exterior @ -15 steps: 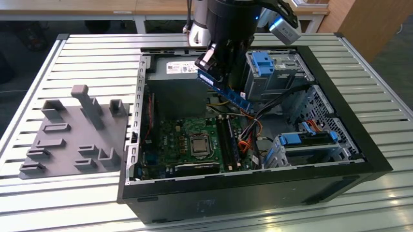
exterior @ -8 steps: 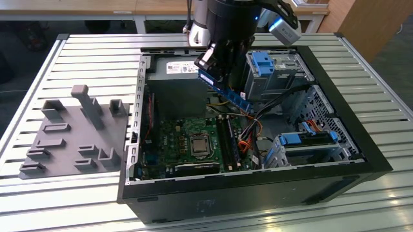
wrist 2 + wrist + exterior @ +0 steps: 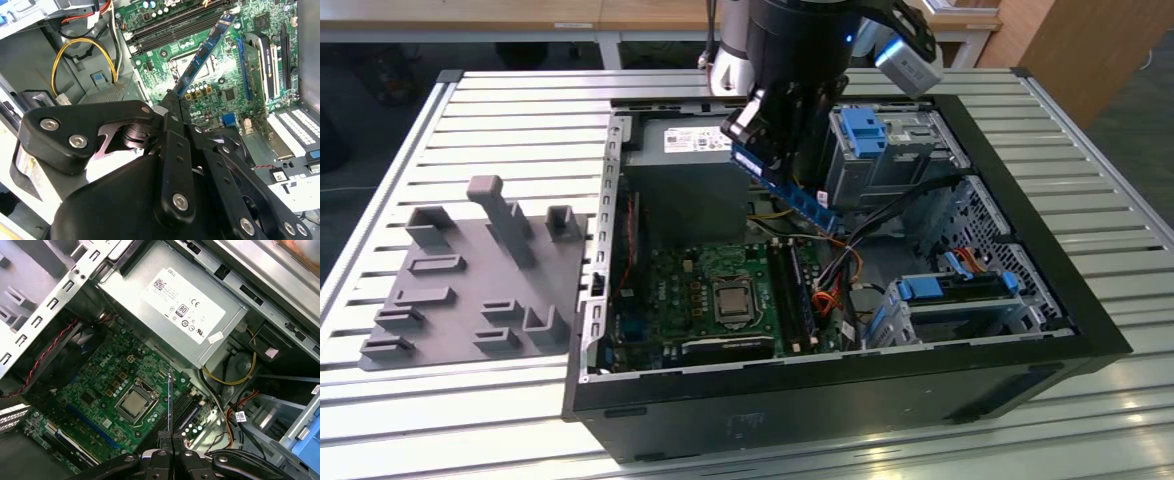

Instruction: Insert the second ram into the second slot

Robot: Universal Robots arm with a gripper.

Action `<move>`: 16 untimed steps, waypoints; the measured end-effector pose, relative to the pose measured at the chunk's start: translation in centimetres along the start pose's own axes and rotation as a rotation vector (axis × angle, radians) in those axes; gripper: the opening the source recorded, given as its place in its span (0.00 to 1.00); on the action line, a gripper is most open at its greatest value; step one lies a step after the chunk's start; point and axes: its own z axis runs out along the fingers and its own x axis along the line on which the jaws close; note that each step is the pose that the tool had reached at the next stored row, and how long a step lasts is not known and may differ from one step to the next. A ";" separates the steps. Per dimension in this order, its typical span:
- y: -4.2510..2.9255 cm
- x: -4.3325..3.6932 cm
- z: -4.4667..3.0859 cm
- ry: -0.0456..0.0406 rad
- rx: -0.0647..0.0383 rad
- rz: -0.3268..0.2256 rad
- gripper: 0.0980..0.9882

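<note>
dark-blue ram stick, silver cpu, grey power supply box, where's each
Thin dark-blue ram stick [image 3: 202, 55], second wrist view, mid-length of its chip face.
Square silver processor [image 3: 132, 404], first wrist view, centre of its lid.
Grey metal power supply box [image 3: 186, 307], first wrist view, its white label.

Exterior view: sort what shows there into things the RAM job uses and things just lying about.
In the job:
gripper, shut on the stick
second ram, held tilted above the motherboard
memory slots

Lying about:
grey fixture block on the table
light-blue drive latches
power supply
processor
</note>
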 end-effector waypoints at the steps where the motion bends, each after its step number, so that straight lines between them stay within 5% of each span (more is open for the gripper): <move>1: 0.00 0.00 0.00 -0.0002 0.000 0.004 0.03; 16: 0.00 0.00 0.03 -0.0023 0.001 0.055 0.03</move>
